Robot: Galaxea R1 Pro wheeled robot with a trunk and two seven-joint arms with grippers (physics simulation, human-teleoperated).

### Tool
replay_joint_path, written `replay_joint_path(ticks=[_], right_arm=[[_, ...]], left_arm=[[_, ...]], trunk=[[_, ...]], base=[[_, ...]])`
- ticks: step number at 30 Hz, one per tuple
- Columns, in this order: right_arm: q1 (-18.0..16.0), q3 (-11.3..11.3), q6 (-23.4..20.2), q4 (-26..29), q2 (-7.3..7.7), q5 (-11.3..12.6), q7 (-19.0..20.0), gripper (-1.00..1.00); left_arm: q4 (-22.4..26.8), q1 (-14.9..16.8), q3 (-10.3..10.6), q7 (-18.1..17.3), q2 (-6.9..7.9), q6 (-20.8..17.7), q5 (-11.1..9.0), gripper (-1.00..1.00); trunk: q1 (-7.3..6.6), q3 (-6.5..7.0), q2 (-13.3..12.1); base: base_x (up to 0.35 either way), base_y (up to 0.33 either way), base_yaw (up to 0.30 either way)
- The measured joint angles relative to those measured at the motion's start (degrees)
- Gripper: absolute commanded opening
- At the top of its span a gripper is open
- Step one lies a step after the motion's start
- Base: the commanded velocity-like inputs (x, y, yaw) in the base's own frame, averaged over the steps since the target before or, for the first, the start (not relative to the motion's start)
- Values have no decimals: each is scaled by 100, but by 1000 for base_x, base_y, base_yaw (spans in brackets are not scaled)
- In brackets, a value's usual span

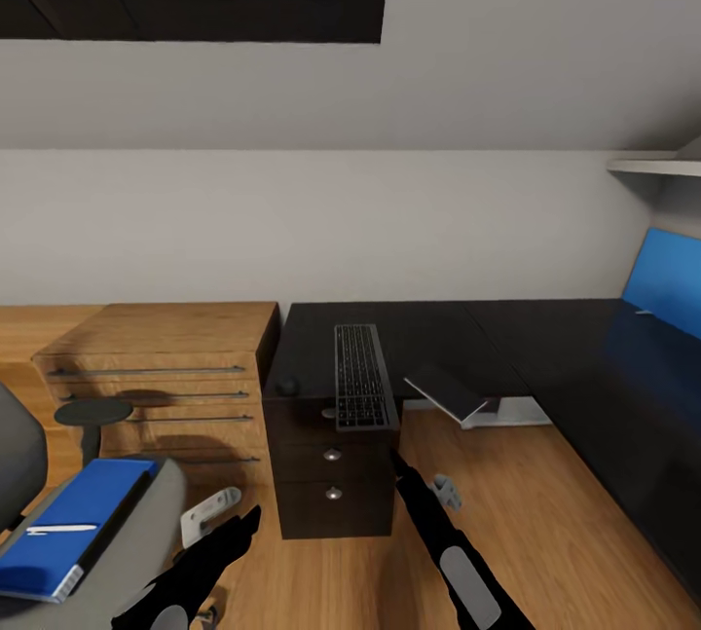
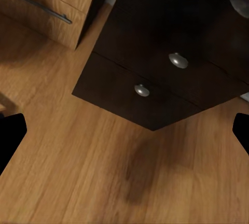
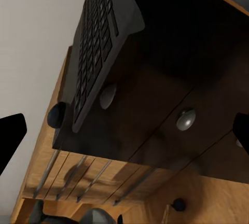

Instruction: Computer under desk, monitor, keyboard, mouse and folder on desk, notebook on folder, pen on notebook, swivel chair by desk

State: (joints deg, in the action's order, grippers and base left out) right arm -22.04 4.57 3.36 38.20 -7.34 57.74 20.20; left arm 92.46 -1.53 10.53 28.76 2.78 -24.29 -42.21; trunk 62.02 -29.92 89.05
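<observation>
- Black counter [image 1: 545,357], L-shaped, with a bright blue back panel [image 1: 672,284] at its far right edge; its left end sits over a dark drawer unit [image 1: 331,484] with round metal knobs
- Dark keyboard [image 1: 361,375] lies on the counter's left end, lengthwise toward the wall, its near end reaching the front edge above the drawers and jutting a little past it in the right wrist view [image 3: 101,37]
- A small dark round object [image 1: 287,387] rests near the counter's front left corner, just beside the keyboard; what it is I cannot tell
- A flat dark panel [image 1: 446,394] tilts off the counter's inner front edge, over a pale base on the wooden floor [image 1: 506,513]
- Oak chest of drawers [image 1: 166,377] stands against the counter's left side
- Blue folder [image 1: 73,523] with a white pen-like stripe on it lies on the grey seat of the swivel chair [image 1: 127,552], at the lower left of the head view, well apart from the counter
- Left end effector [image 1: 239,525] hangs low over the floor beside the chair; in the left wrist view [image 2: 124,136] its fingers stand wide apart, holding nothing
- Right end effector [image 1: 401,466] is raised just below the keyboard's near end, at the drawer unit's right front edge; its fingers [image 3: 10,136] are spread apart and empty
</observation>
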Motion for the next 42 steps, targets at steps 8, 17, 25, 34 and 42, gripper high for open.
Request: replay_joint_path(ticks=[8, 17, 25, 34, 42], right_arm=[[-3, 18, 21, -13, -10, -112, 14, 100], [2, 22, 29, -16, -4, -284, 2, 100], [2, 55, 20, -55, -26, -353, -253, 100], [2, 36, 34, -54, -18, -519, -305, 100], [2, 30, 32, -59, 49, -546, 343, 100]], left_arm=[[-9, 0, 3, 1, -8, -2, 0, 100], [-10, 1, 10, 1, -10, 3, 4, 100], [-9, -2, 7, 1, -10, 11, 16, 100], [-10, 1, 3, 6, -10, 14, 17, 100], [-10, -2, 3, 9, -10, 14, 16, 100]], trunk=[[176, -144, 321], [373, -305, 682], [549, -449, 1003], [747, -611, 1364], [814, -665, 1486]], base=[[0, 0, 0], [0, 0, 0], [0, 0, 0], [0, 0, 0], [0, 0, 0]])
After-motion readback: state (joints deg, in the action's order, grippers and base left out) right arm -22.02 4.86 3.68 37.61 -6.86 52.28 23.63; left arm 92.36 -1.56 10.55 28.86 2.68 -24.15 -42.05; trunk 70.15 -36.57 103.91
